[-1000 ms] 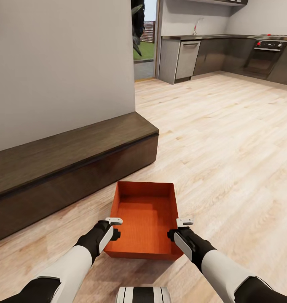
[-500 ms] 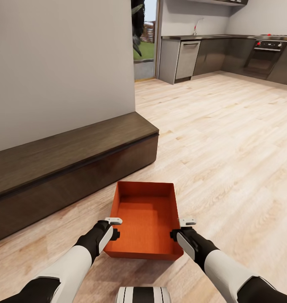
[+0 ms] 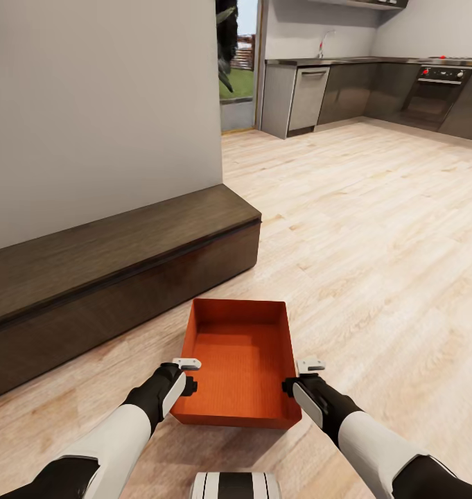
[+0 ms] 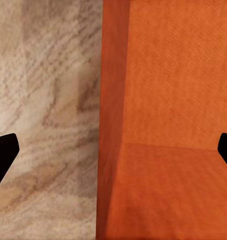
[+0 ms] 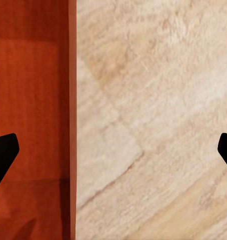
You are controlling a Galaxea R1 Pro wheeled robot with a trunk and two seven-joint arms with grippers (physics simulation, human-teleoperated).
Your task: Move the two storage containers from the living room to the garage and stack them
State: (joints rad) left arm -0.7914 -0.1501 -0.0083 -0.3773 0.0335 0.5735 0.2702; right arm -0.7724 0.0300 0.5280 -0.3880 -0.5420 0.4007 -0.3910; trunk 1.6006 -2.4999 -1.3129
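Storage container, orange-red, rectangular and open-topped, is seen on the light wood plank floor of the living room, just beside the end of a long dark low cabinet set against a grey wall. One end effector is placed at each long side. The left end effector is spread open astride the left wall, as shown in the left wrist view, where the wall lies between two dark, widely separated fingertips. The right end effector is likewise released, with the right wall edge seen between its fingertips. Nothing is gripped yet. The bin is judged to be light, rigid and thin-walled, with smooth, slightly flared sides that may slip; a hold is best taken on both long walls together, near their middles, so that it can be lifted level. A kitchen is visible beyond.
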